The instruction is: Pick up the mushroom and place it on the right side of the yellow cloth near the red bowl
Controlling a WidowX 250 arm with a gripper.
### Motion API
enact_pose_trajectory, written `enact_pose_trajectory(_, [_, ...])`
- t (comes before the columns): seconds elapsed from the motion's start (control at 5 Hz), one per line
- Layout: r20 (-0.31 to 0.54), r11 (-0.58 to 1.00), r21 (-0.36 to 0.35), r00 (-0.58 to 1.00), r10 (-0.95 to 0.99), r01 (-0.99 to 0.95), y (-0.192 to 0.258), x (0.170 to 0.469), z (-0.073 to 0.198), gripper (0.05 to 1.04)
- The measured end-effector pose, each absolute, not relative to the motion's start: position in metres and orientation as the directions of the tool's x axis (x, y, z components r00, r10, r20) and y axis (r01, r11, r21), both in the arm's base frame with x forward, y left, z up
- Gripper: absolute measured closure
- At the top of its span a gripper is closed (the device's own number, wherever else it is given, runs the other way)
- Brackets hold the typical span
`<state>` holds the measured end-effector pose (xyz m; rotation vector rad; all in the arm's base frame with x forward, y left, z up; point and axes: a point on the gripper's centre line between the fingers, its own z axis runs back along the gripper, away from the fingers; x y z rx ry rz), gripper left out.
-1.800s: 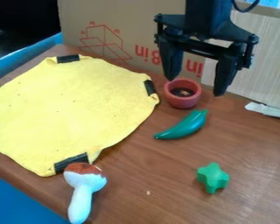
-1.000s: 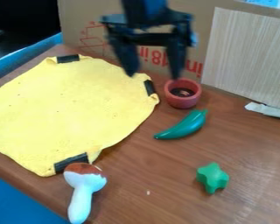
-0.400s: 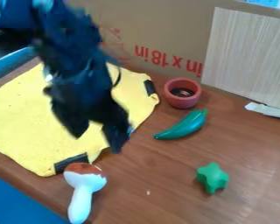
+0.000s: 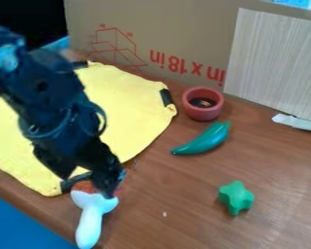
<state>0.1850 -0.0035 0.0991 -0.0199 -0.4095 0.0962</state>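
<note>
The gripper (image 4: 87, 185) hangs low at the left front, its fingers apart over the brown-and-white mushroom-shaped toy (image 4: 90, 223). One finger covers part of the toy's brown end; whether it touches the toy, I cannot tell. Behind it lies the yellow cloth (image 4: 132, 107) with black strips at its edge, partly hidden by the arm. Right of the cloth are a small red bowl (image 4: 191, 110) with something dark inside and a teal pepper-like toy (image 4: 207, 140). A green star-shaped piece (image 4: 236, 197) rests farther to the front right.
A cardboard box wall (image 4: 178, 29) and a light wood-grain panel (image 4: 275, 58) border the brown table (image 4: 184, 199) at the back. A whitish strip (image 4: 298, 122) lies by the panel, and a blue surface (image 4: 22, 223) is beyond the table's front left edge.
From above the red bowl at the back, the gripper has moved left, then forward and down to the mushroom-shaped toy. The objects on the table have stayed in place.
</note>
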Motion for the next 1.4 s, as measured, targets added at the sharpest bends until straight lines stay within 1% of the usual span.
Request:
enact_pose_trajectory(0.2, [0.43, 0.988, -0.051, 0.89, 0.151, -0.143, -0.001, 0.177, 0.092, 0.084])
enact_pose_trajectory(0.4, [0.451, 0.971, -0.079, 0.86, 0.237, -0.227, 0.006, 0.178, 0.082, 0.084])
enact_pose_trajectory(0.6, [0.439, 0.959, -0.086, 0.854, 0.281, -0.272, 0.009, 0.188, 0.066, 0.084])
enact_pose_trajectory(0.8, [0.438, 0.954, -0.082, 0.849, 0.296, -0.29, 0.011, 0.197, 0.052, 0.084])
enact_pose_trajectory(1.0, [0.428, 0.946, -0.052, 0.849, 0.311, -0.32, 0.016, 0.204, 0.034, 0.117])
enact_pose_trajectory(1.2, [0.425, 0.939, -0.046, 0.844, 0.326, -0.34, 0.018, 0.212, 0.027, 0.329])
enact_pose_trajectory(1.4, [0.415, 0.926, -0.066, 0.834, 0.364, -0.371, 0.018, 0.215, 0.028, 0.477])
